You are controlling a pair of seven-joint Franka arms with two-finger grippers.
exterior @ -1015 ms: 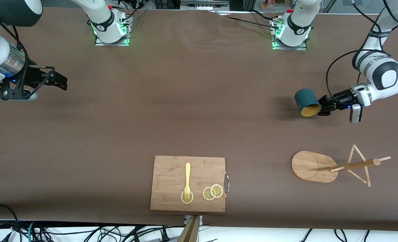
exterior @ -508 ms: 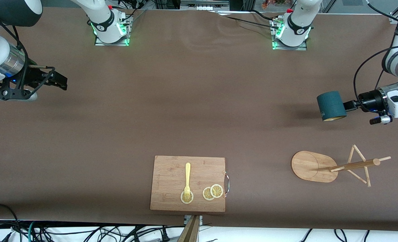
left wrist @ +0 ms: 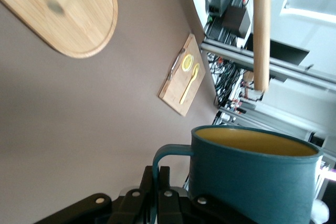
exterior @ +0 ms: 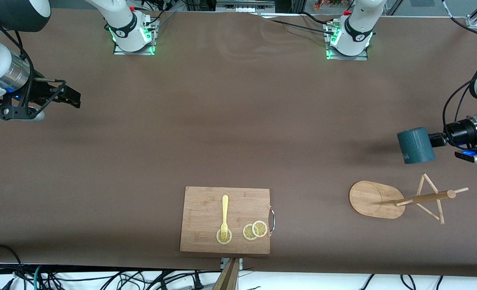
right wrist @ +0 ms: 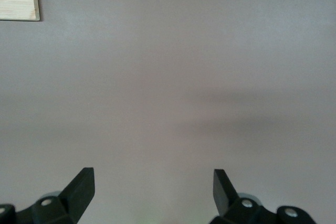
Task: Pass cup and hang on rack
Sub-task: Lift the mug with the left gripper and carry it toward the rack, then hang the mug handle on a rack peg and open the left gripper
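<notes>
Left tool [exterior: 436, 139] clamped aloft; right tool [right wrist: 152, 187] waits, spread.

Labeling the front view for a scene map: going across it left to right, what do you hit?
Right pincer → fork on the cutting board → lemon slices → rack base → cup → left pincer, gripping the cup's handle.

You have one cup [exterior: 415, 145], one rack [exterior: 399, 199], one cutting board [exterior: 206, 209], one yellow fork [exterior: 224, 216], three lemon slices [exterior: 254, 230] on that board, two grippers, left gripper [exterior: 436, 139] and right gripper [exterior: 71, 96], on two arms
</notes>
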